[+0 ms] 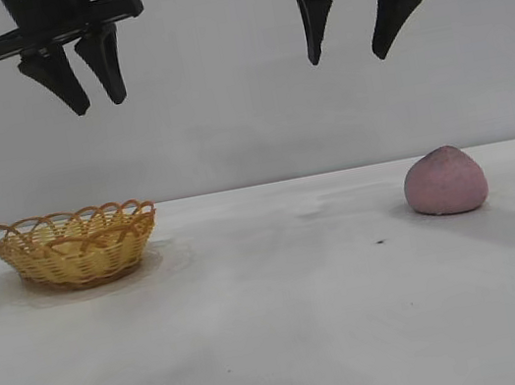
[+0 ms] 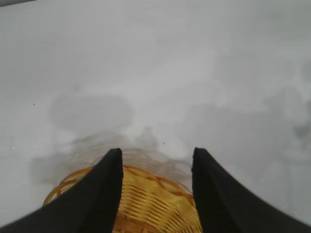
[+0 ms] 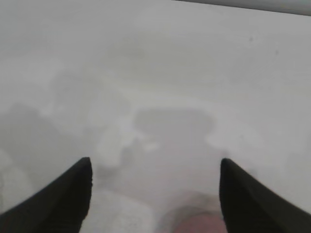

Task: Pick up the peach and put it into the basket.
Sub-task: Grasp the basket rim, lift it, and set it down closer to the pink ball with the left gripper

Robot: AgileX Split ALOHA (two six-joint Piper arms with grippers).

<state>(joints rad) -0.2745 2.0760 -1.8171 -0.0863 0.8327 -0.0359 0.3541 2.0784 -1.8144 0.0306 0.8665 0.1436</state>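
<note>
Peach (image 1: 444, 181): on the white table (image 1: 285, 347) at the right side, well apart from the basket, untouched; rounded, pink-mauve, slightly pointed top.
Basket (image 1: 73, 247): on the table at the left side, upright, yellow weave with looped orange-brown rim.
Left gripper (image 1: 91, 95): high above the basket, fingers narrowly parted, holding nothing.
Right gripper (image 1: 348, 48): high over the table, just left of the peach in the exterior view, fingers spread wide, holding nothing.
Exterior view only: both objects and both grippers together in 1 picture.
Left wrist view only: basket (image 2: 155, 204) weave from above, between and below the 2 black fingers (image 2: 99, 194).
Right wrist view only: pink sliver of peach (image 3: 199, 224) at the frame edge, between the widely spread fingers (image 3: 63, 194).
</note>
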